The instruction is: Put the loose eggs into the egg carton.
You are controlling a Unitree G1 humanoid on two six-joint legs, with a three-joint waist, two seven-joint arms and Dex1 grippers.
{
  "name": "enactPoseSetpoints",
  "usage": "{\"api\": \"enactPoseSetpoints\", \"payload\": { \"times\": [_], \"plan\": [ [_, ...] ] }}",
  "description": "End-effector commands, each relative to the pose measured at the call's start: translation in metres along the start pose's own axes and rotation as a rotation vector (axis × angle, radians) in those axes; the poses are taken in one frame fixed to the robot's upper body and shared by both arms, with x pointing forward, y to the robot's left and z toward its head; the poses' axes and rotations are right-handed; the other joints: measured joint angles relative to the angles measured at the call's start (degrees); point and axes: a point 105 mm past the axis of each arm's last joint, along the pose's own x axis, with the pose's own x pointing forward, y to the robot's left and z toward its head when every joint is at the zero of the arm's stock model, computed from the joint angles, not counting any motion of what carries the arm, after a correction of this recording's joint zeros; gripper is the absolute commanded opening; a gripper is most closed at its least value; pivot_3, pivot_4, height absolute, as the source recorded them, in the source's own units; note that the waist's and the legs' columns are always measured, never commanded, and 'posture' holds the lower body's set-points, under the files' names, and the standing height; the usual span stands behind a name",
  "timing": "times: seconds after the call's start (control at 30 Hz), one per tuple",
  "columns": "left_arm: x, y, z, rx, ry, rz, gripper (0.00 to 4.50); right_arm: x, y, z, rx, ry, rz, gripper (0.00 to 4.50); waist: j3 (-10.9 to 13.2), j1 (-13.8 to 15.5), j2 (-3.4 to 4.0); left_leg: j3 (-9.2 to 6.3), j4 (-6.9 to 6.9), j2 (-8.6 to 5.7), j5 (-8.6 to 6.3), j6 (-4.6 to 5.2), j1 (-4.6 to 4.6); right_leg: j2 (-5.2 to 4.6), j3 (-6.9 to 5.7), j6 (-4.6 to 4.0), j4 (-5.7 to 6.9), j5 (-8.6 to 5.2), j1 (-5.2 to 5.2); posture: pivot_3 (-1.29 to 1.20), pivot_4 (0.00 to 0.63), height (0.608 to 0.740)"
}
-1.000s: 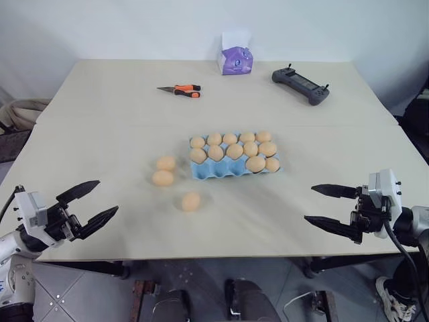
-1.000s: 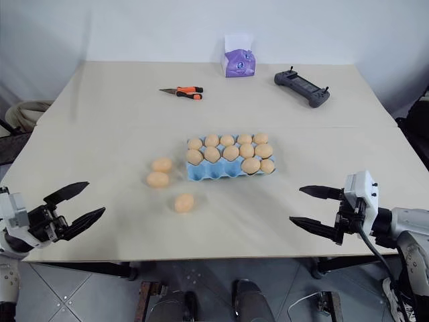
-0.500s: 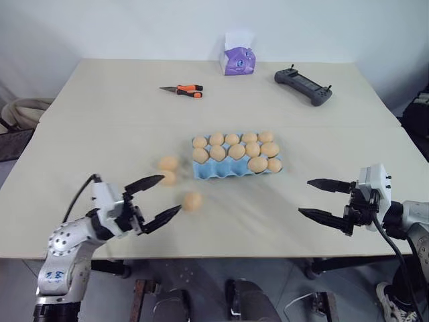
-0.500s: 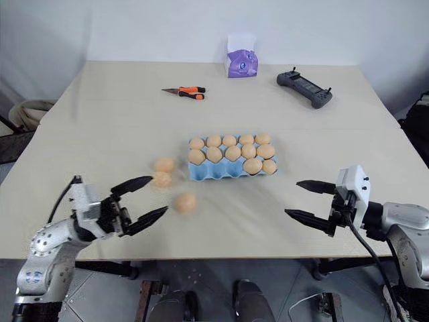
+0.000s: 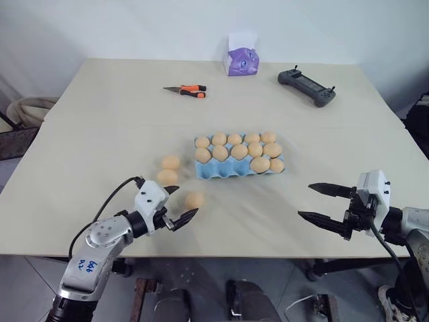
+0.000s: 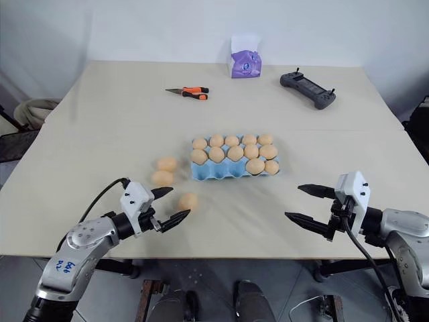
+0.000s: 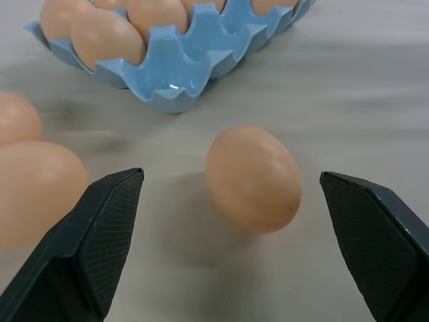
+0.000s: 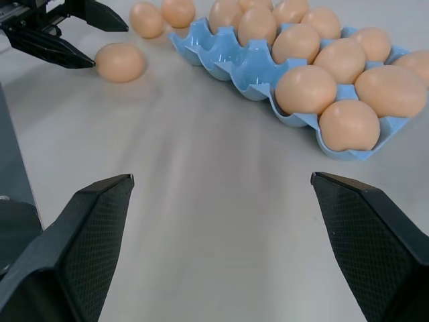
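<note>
**Left claw spread beside the nearest loose egg**

While the left claw hangs low over the near part of the pale beige table, its two black fingers stand spread wide, holding nothing. In the left wrist view the nearest of the loose eggs, a smooth pale orange-tan oval, lies on the table between the two fingertips but ahead of them, touching neither. Two more loose eggs of the same look lie farther back on the table, one just behind the left claw and the other just beyond it, close together; whether they touch cannot be told.

Just to the right of those eggs sits the light blue moulded egg carton, a lidless rectangular tray. Eggs fill its two far rows and the right part of the near row, and the cups toward its near left corner are bare.

Farther right, the right claw hovers over the near right part of the table, well apart from the carton, its black fingers also spread wide and empty.

At the far side of the table lie orange-handled pliers, a purple tissue box and a dark grey handheld controller.
</note>
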Motion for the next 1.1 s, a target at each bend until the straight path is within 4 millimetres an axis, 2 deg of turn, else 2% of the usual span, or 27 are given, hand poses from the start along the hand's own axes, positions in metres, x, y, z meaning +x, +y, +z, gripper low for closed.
{"api": "enactPoseSetpoints", "payload": {
  "times": [0.03,0.33,0.37,0.43,0.57,0.87,1.0,1.1],
  "plan": [
    [0.008,-0.001,0.002,0.011,-0.008,-0.002,4.50,-0.002,0.002,0.012,-0.047,-0.043,-0.013,4.40,0.00,0.00,0.00,0.00,0.00,0.00,0.00,0.00,0.00,0.00,0.00,0.00,0.00,0.00,0.00,0.00,0.150,0.740],
    [0.019,-0.001,-0.007,0.017,0.027,-0.003,4.50,-0.005,0.004,0.010,-0.042,-0.035,-0.027,4.40,0.00,-0.07,0.01,0.00,0.01,0.00,0.00,0.01,0.02,0.01,0.00,0.00,0.02,0.00,0.01,0.00,0.150,0.740],
    [0.020,-0.002,-0.006,0.015,0.020,-0.006,4.09,-0.005,0.004,0.010,-0.042,-0.034,-0.028,4.50,0.00,-0.05,0.01,0.00,0.01,0.00,0.00,0.01,0.02,0.01,0.00,0.00,0.02,0.00,0.01,0.00,0.150,0.740],
    [0.021,-0.004,-0.006,0.011,0.016,-0.012,3.62,-0.006,0.003,0.010,-0.042,-0.032,-0.029,4.50,0.00,-0.06,0.01,0.00,0.04,0.00,0.01,0.01,0.02,0.01,0.00,0.00,0.04,0.00,0.02,0.00,0.150,0.740],
    [0.021,-0.006,-0.005,0.008,0.003,-0.017,2.31,-0.006,0.001,0.010,-0.044,-0.030,-0.031,4.50,0.00,-0.04,0.01,0.00,0.06,0.00,0.01,0.01,0.02,0.01,0.00,0.00,0.07,0.00,0.02,0.00,0.150,0.740],
    [0.014,-0.005,0.003,0.014,-0.024,-0.024,2.31,-0.009,0.000,0.011,-0.050,-0.030,-0.028,4.50,0.00,-0.05,0.01,0.00,0.07,0.00,0.01,0.01,0.02,0.00,0.00,0.00,0.09,0.00,0.02,0.00,0.150,0.740],
    [0.013,-0.004,0.033,0.064,-0.120,-0.078,2.31,-0.011,-0.001,0.013,-0.057,-0.042,-0.024,4.50,0.00,-0.03,0.01,-0.01,0.12,0.00,0.01,0.01,0.01,0.00,-0.01,0.00,0.15,0.00,0.02,0.00,0.150,0.740],
    [0.023,0.000,0.060,0.089,-0.203,-0.106,2.31,-0.015,0.000,0.015,-0.063,-0.049,-0.024,4.50,0.00,0.20,0.01,-0.04,0.21,-0.02,0.02,0.04,0.02,0.00,-0.02,0.01,0.22,0.00,0.05,0.00,0.150,0.740]
  ]
}}
